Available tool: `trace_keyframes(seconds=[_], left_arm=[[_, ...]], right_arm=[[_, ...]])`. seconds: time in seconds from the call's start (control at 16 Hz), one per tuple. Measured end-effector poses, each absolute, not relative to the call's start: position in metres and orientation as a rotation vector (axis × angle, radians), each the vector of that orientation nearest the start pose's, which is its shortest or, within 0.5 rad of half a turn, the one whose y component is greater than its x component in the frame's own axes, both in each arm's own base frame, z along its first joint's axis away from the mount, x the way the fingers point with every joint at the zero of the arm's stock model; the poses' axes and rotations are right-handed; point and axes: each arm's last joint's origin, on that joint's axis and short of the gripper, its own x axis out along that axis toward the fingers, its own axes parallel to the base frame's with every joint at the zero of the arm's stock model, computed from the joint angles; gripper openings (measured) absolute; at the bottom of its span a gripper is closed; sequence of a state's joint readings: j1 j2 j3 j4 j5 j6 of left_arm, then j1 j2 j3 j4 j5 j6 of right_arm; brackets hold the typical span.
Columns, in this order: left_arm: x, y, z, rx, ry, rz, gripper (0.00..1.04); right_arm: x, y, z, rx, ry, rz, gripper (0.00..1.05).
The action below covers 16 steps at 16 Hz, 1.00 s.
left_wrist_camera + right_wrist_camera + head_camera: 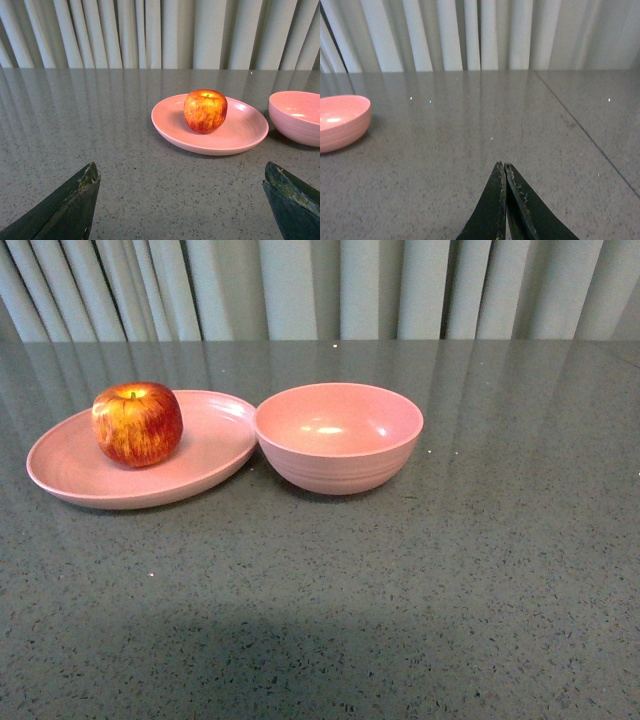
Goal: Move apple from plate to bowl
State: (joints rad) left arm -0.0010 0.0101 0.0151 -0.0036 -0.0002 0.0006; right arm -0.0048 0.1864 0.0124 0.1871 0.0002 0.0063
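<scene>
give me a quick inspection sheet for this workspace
Surface: grey speckled table, glossy.
Job's things: apple on the plate, stem up; bowl empty, close on the plate's right, contact unclear.
Clutter: nothing seen.
End effectors: left end effector open, empty, short of the plate; right end effector shut, empty, over bare table.
Cables: nothing seen.
Surroundings: pale pleated curtain behind the table.

apple (137, 424) on plate (70, 475) — bowl (338, 436) just right, touching
</scene>
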Motion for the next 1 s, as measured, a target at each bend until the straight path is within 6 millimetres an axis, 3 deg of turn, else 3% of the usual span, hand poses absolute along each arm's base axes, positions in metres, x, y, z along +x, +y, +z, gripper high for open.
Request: trace_keyframes(seconds=[0.19, 0.56, 0.62, 0.75, 1.0], left_arm=[[0.097, 0.000, 0.168, 0.001, -0.001, 0.000, 0.98], [0.097, 0.000, 0.168, 0.001, -0.001, -0.001, 0.98], [0.097, 0.000, 0.168, 0.001, -0.001, -0.001, 0.98], [0.097, 0.000, 0.168, 0.001, -0.001, -0.001, 0.98], [0.097, 0.000, 0.168, 0.001, -0.001, -0.001, 0.98]], right_arm=[[0.097, 0.000, 0.167, 0.006, -0.007, -0.005, 0.02], [0.097, 0.000, 0.167, 0.006, -0.004, -0.005, 0.02], [0.097, 0.000, 0.167, 0.006, -0.004, -0.005, 0.08], [0.097, 0.000, 0.167, 0.006, -0.004, -0.005, 0.33], [0.097, 0.000, 0.167, 0.006, -0.004, -0.005, 0.54]])
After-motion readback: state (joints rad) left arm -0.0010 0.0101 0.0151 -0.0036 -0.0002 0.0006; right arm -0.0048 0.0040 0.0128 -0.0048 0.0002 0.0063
